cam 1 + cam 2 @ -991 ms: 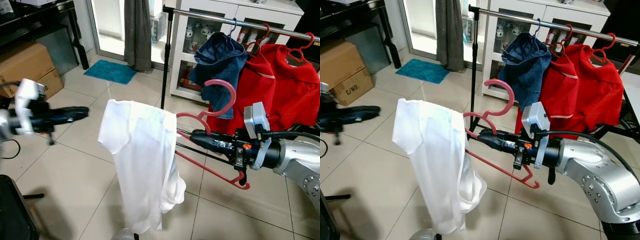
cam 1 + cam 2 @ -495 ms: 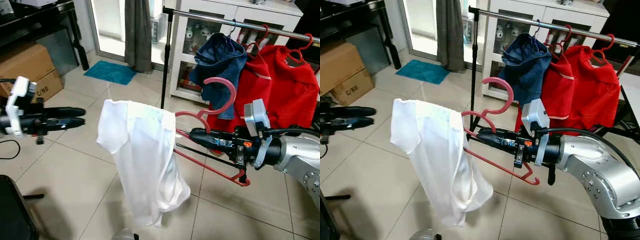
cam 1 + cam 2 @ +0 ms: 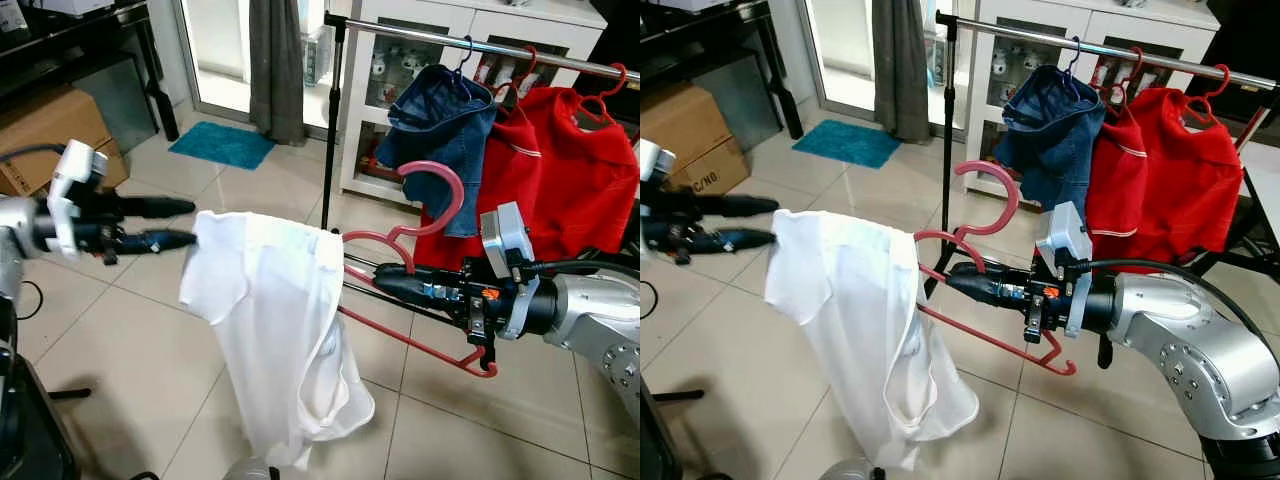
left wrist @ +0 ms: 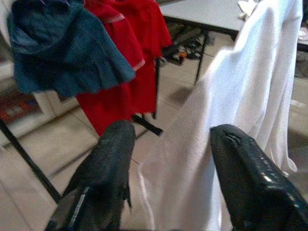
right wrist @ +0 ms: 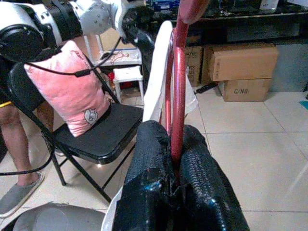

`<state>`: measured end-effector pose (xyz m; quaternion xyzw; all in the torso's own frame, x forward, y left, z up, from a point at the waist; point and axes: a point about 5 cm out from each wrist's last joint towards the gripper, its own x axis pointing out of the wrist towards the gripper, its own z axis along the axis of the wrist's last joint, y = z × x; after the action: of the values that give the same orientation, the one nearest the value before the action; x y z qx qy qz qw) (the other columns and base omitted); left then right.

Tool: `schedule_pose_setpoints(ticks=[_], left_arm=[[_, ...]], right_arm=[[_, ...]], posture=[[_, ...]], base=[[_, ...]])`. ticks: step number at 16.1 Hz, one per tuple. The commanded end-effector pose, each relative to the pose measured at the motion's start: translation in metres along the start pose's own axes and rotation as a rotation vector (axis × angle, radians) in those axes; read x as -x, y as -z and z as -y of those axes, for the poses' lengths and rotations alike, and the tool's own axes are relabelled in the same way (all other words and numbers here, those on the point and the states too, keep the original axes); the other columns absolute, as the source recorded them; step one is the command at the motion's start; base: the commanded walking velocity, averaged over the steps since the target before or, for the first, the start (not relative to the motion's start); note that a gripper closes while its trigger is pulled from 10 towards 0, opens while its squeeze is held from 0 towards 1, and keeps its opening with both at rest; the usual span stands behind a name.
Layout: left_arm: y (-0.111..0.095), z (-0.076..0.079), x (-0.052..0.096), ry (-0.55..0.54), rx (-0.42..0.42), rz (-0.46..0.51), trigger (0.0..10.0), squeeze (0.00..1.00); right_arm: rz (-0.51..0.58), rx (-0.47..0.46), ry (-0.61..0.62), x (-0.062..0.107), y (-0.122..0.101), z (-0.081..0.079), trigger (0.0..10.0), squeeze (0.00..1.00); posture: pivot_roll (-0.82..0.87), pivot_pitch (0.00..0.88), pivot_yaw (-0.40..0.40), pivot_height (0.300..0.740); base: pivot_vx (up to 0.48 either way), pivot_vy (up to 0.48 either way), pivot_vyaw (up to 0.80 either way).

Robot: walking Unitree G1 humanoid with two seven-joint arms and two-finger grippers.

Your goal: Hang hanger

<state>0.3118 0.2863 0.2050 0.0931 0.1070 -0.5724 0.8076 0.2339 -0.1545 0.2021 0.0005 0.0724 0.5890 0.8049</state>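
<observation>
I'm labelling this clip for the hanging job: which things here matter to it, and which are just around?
Job:
red hanger
white shirt draped on it
clothes rail
right gripper, clamped on the hanger
left gripper, open beside the shirt

Around:
cardboard box
teal mat
folding chair

Cardboard boxes [image 3: 60,135], teal mat [image 3: 220,143], grey curtain [image 3: 276,65].
</observation>
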Motion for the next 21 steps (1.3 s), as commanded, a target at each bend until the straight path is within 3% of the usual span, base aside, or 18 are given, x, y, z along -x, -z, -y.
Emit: schedule_pose_setpoints(ticks=[1, 2, 3, 4, 13, 21], left_arm=[[0.002, 0.001, -0.007, 0.034, 0.027, -0.045, 10.0, 0.98], [0.004, 0.001, -0.009, 0.045, 0.043, -0.05, 10.0, 0.77], [0.007, 0.002, -0.012, 0.053, 0.051, -0.048, 4.8, 0.03], [0.008, 0.002, -0.013, 0.054, 0.044, -0.044, 0.0, 0.0], [0.009, 0.004, -0.024, 0.094, 0.07, -0.013, 0.0, 0.0], [0.008, 0.002, -0.024, 0.08, 0.085, 0.012, 0.0, 0.0]], right_arm=[[0.022, 0.029, -0.022, -0.001, -0.009, -0.003, 10.0, 0.0], [0.023, 0.03, -0.022, -0.001, -0.009, -0.003, 10.0, 0.0], [0.024, 0.031, -0.022, -0.002, -0.009, -0.003, 10.0, 0.0], [0.025, 0.032, -0.022, -0.002, -0.01, -0.003, 10.0, 0.0], [0.025, 0.03, -0.035, -0.003, -0.011, -0.003, 10.0, 0.0], [0.027, 0.03, -0.031, -0.002, -0.011, -0.003, 10.0, 0.0]], posture=[[0.01, 0.0, 0.015, 0.723], [0.0, 0.0, 0.017, 0.723], [0.0, 0.0, 0.018, 0.723], [0.0, 0.0, 0.017, 0.723], [0.01, 0.0, 0.006, 0.723], [0.01, 0.0, 0.008, 0.723]], base=[[0.0, 0.0, 0.0], [0.0, 0.0, 0.0], [0.0, 0.0, 0.0], [0.0, 0.0, 0.0], [0.0, 0.0, 0.0], [0.0, 0.0, 0.0]])
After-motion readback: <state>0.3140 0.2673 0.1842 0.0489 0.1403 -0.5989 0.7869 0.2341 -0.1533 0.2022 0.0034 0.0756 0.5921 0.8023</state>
